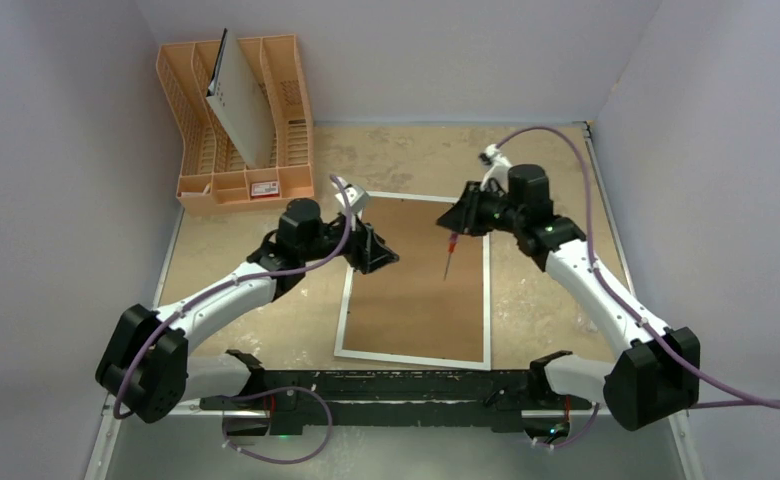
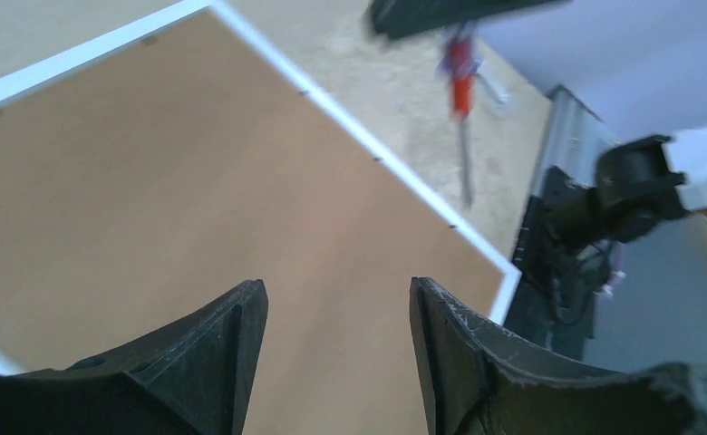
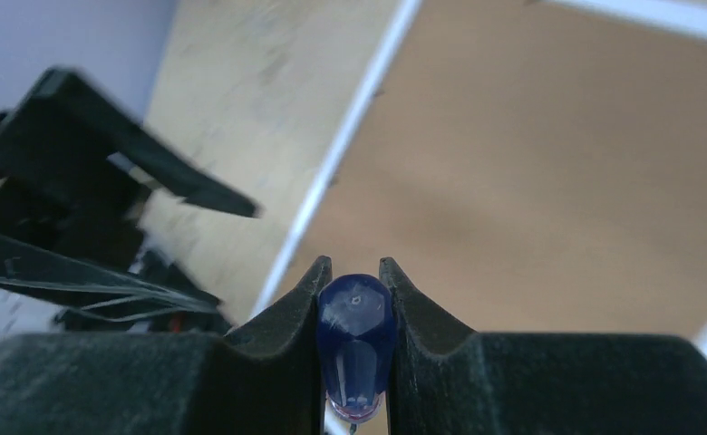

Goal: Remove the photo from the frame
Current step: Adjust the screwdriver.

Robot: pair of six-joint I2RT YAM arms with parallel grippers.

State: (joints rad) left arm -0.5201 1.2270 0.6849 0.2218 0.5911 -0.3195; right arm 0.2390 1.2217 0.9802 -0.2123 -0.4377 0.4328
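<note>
The frame (image 1: 416, 290) lies back-up at the table's centre, a brown board inside a narrow white border. At 11 o'clock, an orange rack (image 1: 296, 100) holds a leaning grey-white board (image 1: 238, 105) and a red-and-white label (image 1: 264, 187) too small to read. The left gripper (image 2: 336, 299) hangs over the frame's 10 o'clock edge, jaws partly apart and empty. The right gripper (image 3: 354, 267), at 1 o'clock, clamps a screwdriver (image 1: 450, 255) by its blue-capped handle, tip pointing down.
</note>
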